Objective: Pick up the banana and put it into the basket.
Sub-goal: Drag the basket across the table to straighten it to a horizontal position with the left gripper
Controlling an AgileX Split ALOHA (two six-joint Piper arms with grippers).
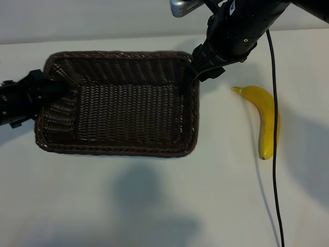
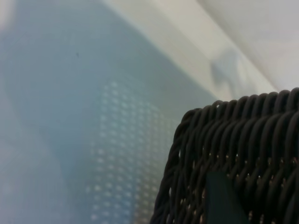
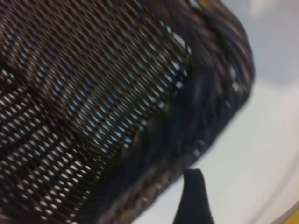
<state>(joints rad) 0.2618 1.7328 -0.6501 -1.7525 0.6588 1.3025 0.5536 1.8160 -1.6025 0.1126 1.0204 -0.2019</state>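
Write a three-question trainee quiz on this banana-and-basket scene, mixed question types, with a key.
1. True or false: the banana lies inside the basket.
2. Multiple choice: in the exterior view, the right gripper is at the basket's
A. near left corner
B. far right corner
C. middle of the floor
3. Fill in the blank: the left gripper is at the basket's ____ end, the end farther from the banana.

Key: 1. False; it lies on the table, to the right of the basket and apart from it. 2. B. 3. left.
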